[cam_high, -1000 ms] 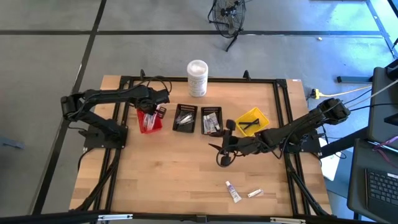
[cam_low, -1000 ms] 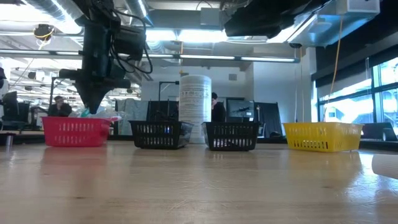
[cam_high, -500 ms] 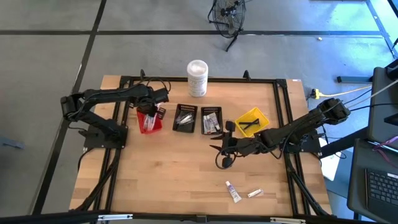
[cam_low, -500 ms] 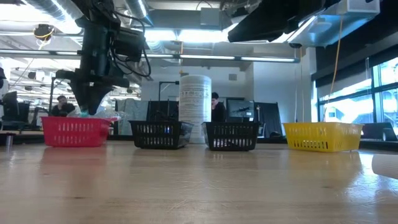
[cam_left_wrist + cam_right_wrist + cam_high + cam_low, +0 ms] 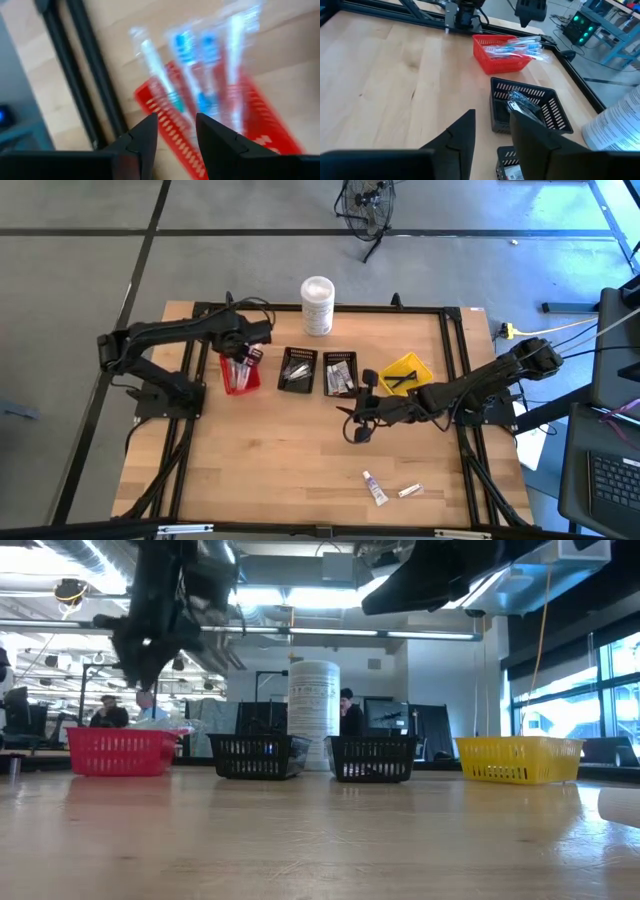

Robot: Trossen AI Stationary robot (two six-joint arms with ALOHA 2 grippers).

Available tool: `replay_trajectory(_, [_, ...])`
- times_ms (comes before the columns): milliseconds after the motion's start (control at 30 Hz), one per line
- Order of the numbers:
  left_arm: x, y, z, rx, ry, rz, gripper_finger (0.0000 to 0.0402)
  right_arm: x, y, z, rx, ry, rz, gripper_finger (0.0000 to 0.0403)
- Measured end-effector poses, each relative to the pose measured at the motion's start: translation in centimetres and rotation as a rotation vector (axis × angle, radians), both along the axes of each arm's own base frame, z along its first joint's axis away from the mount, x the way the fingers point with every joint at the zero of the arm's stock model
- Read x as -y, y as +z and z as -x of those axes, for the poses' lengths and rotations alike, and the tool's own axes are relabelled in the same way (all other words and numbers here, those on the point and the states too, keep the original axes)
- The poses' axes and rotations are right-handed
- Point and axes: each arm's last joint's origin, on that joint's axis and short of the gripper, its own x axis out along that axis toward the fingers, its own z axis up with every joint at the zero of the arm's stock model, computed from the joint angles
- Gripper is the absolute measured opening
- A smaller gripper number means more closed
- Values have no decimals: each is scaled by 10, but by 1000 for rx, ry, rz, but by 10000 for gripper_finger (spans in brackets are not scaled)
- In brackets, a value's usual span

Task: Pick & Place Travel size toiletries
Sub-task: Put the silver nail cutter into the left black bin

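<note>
Several toothbrushes now lie in the red bin as the left gripper, jaws parted and empty, lifts away, while two tubes remain on the table on the near side of the right gripper, also parted and empty.

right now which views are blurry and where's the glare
Left wrist view: the toothbrushes and red bin smear with motion blur. Low view: the left gripper is blurred, ceiling lights glare overhead. High and right wrist views are sharp.
</note>
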Motion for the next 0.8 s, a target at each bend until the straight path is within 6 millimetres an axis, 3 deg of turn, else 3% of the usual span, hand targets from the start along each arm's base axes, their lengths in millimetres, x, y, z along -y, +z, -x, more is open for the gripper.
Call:
replay_trajectory(133, [20, 11, -15, 86, -115, -62, 129, 1, 0, 0, 0, -4, 0, 133])
replay_trajectory(433, [89, 15, -44, 240, -486, -175, 130, -1, -4, 1, -51, 55, -44, 154])
replay_trajectory(633, [131, 20, -55, 365, -753, -244, 130, -1, -4, 1, -42, 35, -86, 180])
replay_trajectory(800, [155, 25, -61, 449, -920, -266, 130, -2, -8, 4, -91, 63, -174, 201])
